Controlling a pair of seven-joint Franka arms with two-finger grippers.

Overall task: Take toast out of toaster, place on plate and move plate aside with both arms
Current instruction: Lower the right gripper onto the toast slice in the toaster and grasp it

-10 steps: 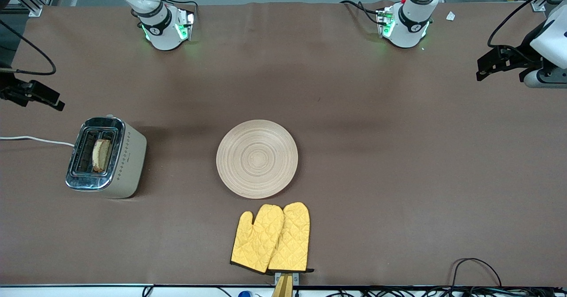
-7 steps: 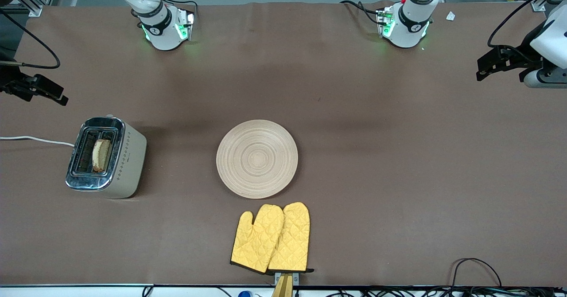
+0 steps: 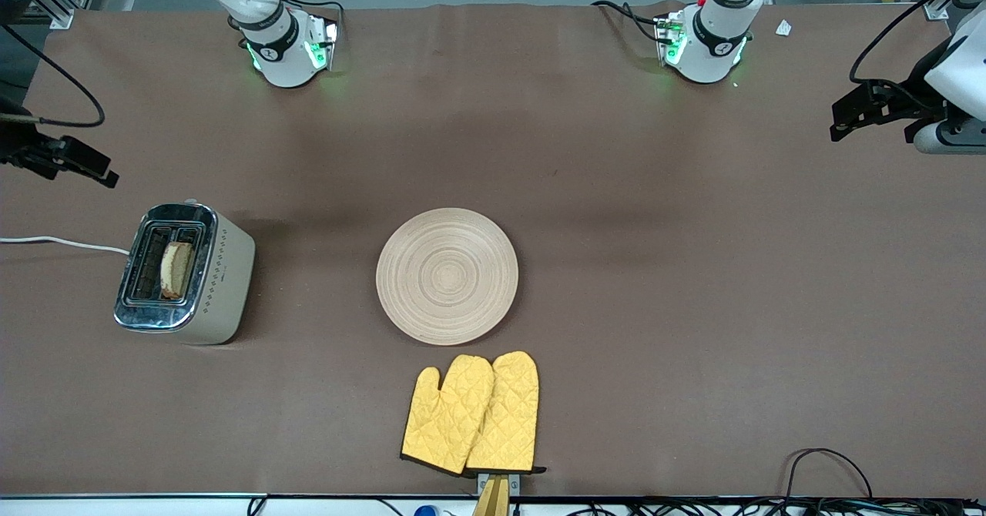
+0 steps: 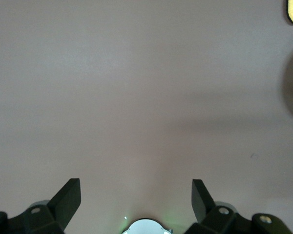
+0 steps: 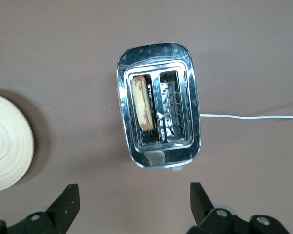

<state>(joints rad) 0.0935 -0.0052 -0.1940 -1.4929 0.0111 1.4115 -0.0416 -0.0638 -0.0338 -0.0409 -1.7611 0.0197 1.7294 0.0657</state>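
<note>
Since the earlier frames, only the right gripper [image 3: 77, 163] shifts slightly at the right arm's end of the counter [image 3: 693, 285]; nothing else moves. It hangs over the counter beside the toaster [image 3: 185, 273], fingers [image 5: 68, 202] spread wide and empty. One slot of the toaster holds the toast [image 3: 176, 269] upright. Mid-counter sits the plate [image 3: 447, 275], with yellow oven mitts [image 3: 471, 414] nearer the front camera. Over bare counter, the left gripper [image 3: 855, 112] waits with fingers [image 4: 68, 197] wide apart.

I see only the toast's [image 5: 142, 102] top edge above its slot; the plate [image 5: 7, 141] and both pincers' fingertips are in plain view.
</note>
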